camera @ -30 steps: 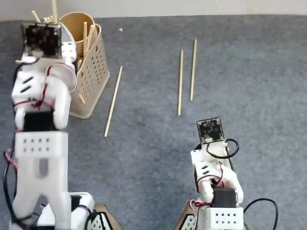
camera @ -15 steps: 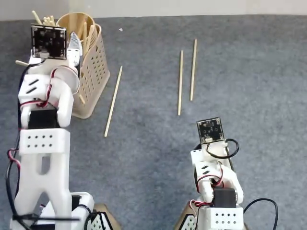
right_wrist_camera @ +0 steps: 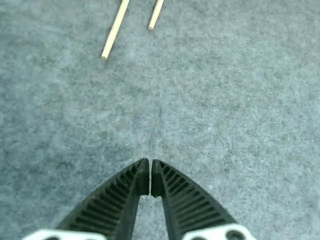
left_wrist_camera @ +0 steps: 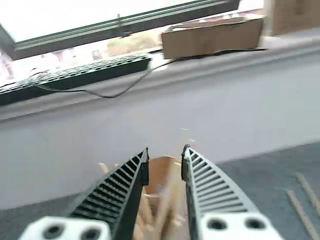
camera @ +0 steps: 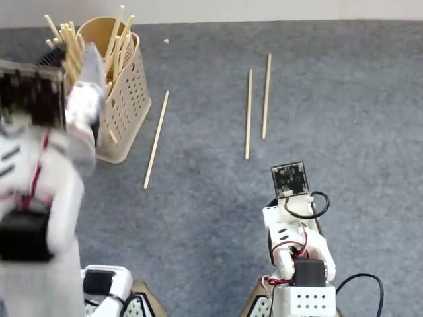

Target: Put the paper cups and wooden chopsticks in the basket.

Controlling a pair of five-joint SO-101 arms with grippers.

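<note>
A beige perforated basket stands at the far left and holds a paper cup and several wooden chopsticks. My left gripper hangs above the basket's near rim; in the left wrist view it is open by a narrow gap, with the cup showing beyond the gap. Three chopsticks lie on the carpet: one right of the basket and a pair at centre. My right gripper is shut and empty over bare carpet, short of the pair's near ends.
Grey carpet covers the table. The right arm sits low at the front right. A pale wall and a window sill stand behind the basket.
The left arm has lifted and pulled back from the basket, its wrist now closer to the high camera and blurred. More chopsticks show in the basket. The right arm has not moved.
</note>
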